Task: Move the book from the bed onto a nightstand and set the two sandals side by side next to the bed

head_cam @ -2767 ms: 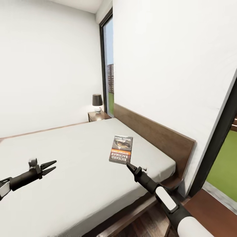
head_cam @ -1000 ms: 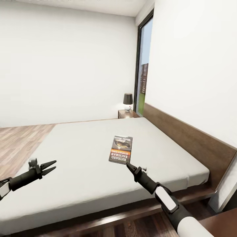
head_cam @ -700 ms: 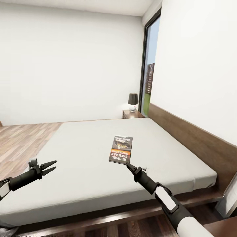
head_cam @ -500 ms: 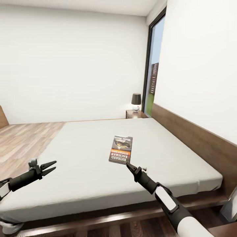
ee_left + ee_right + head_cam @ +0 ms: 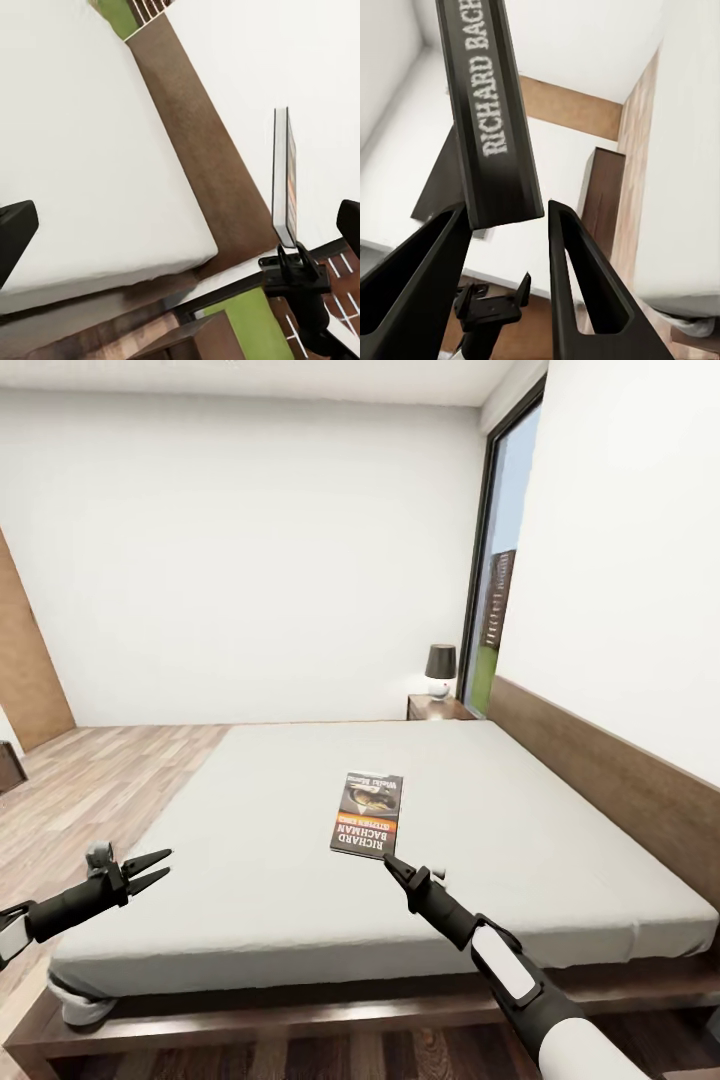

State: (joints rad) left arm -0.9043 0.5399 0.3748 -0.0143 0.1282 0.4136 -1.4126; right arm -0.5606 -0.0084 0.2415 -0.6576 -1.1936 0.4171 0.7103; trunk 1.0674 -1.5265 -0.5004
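The book (image 5: 368,814), dark with an orange band and the lettering RICHARD BACHMAN, is held up over the bed's grey mattress (image 5: 270,830). My right gripper (image 5: 391,864) is shut on its lower edge. The right wrist view has the book's spine (image 5: 491,112) between the two fingers (image 5: 585,292). From the left wrist view the book (image 5: 285,176) stands edge-on above the right gripper (image 5: 289,244). My left gripper (image 5: 152,867) hangs open and empty over the bed's near left corner. A nightstand (image 5: 438,707) stands at the bed's far corner. The sandals are out of view.
A dark-shaded lamp (image 5: 439,668) sits on the nightstand beside a tall window (image 5: 500,590). The brown headboard (image 5: 610,780) runs along the right wall. Wood-plank floor (image 5: 90,780) spreads to the left of the bed. A pale rounded thing (image 5: 80,1005) lies by the bed's near left corner.
The view has swung left, so more floor and the far wall show and the window sits further right. Both arms and the held book keep their places in the picture.
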